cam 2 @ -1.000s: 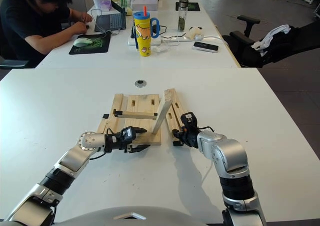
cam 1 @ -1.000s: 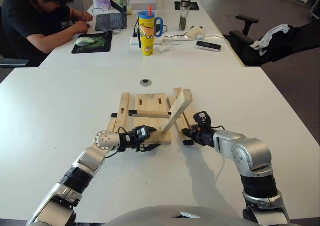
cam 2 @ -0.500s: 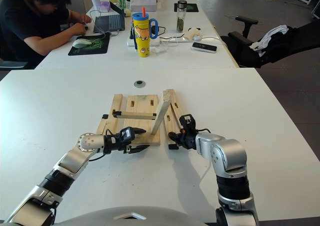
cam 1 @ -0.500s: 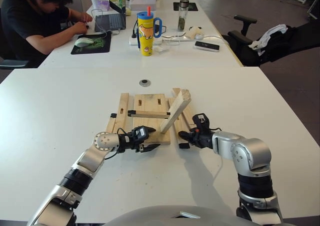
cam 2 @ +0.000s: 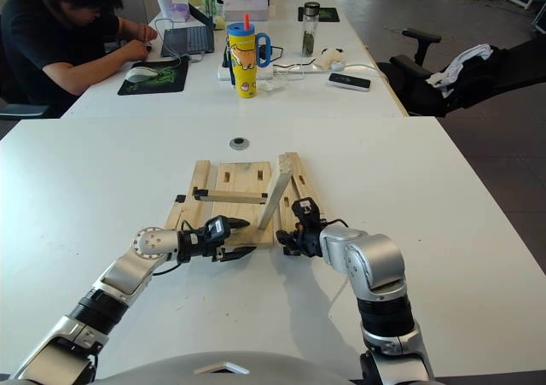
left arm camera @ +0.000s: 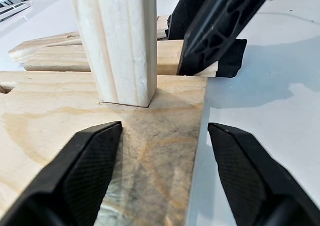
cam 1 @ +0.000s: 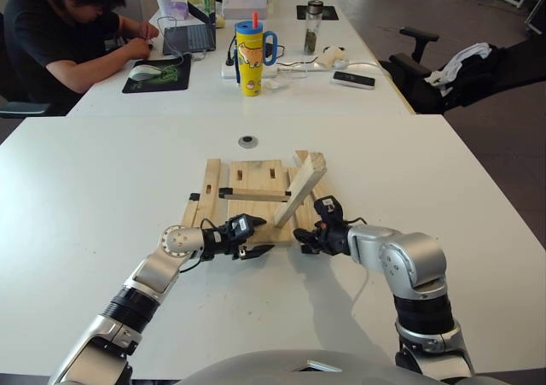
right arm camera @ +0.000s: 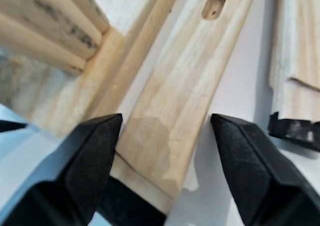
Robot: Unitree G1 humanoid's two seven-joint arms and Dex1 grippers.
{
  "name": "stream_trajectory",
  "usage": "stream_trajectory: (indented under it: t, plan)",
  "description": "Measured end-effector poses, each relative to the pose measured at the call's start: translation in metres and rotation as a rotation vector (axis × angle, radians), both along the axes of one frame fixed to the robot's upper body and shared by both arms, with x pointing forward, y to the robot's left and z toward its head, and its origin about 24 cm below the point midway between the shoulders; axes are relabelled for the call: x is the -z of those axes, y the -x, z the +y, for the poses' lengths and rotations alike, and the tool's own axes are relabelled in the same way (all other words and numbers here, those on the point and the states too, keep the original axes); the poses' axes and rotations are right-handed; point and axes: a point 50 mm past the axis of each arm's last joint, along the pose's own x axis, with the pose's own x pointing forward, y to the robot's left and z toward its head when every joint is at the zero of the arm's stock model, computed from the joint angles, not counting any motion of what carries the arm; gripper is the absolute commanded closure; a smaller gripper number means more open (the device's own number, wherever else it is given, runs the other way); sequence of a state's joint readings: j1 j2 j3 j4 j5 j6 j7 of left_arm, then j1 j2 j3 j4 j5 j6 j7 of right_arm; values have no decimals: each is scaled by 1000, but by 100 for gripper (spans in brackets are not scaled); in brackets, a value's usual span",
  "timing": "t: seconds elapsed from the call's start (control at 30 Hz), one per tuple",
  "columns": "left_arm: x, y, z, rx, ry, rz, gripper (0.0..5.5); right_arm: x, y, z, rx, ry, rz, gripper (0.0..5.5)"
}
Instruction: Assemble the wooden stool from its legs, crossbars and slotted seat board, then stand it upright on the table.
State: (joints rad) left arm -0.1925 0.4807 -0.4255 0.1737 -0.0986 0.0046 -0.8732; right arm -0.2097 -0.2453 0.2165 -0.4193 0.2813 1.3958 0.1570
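Observation:
The slotted seat board (cam 1: 250,206) lies flat mid-table. One leg (cam 1: 303,189) stands tilted in its near right corner, and a crossbar (cam 1: 254,195) runs from it to the left. Another leg (cam 1: 207,183) lies along the board's left side. My left gripper (cam 1: 258,236) is open at the board's near edge, its fingers (left arm camera: 92,161) astride the corner just in front of the standing leg (left arm camera: 117,40). My right gripper (cam 1: 307,241) is open beside that corner, its fingers (right arm camera: 95,151) astride the near end of a lying leg (right arm camera: 175,105).
A further leg (right arm camera: 300,55) with a black foot cap lies right of the gripped-around one. A cable port (cam 1: 248,140) sits in the table behind the board. A yellow cup (cam 1: 251,56), a laptop and a seated person are at the far table.
My right gripper has slid left along the table toward the foot of the tilted leg. The left arm and the wooden parts have stayed put, except the lying leg at my right gripper, whose near end has shifted left toward the board.

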Motion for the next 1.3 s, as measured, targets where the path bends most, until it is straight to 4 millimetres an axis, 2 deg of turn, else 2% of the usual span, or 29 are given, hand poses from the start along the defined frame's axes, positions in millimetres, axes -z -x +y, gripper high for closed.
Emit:
stream_trajectory:
  t: [0.1,0.27,0.4,0.53,0.77,1.0,1.13,1.23,1.3]
  plan:
    - [0,0,0,0,1,0,232,1,-1,0,-12,102,-45,219]
    - [0,0,-1,-1,3,1,232,1,-8,-10,57,113,-42,219]
    - [-1,-4,-2,14,-8,-16,232,1,-14,-11,91,84,-30,279]
    - [-2,-12,-7,37,-76,-103,232,1,-17,-9,91,74,-41,334]
    - [0,-32,-11,-15,-170,-229,232,-2,-24,-10,113,71,-125,339]
    - [2,-35,-9,-9,-172,-263,232,-12,-29,-6,111,-136,-225,340]
    - [0,-28,-2,-16,-167,-308,232,-32,-42,-25,198,-203,-402,340]
    - [-3,-15,7,-18,-167,-321,232,-63,-56,-45,273,-287,-585,340]
    - [-7,-8,11,-11,-166,-320,232,-83,-64,-51,273,-369,-677,340]
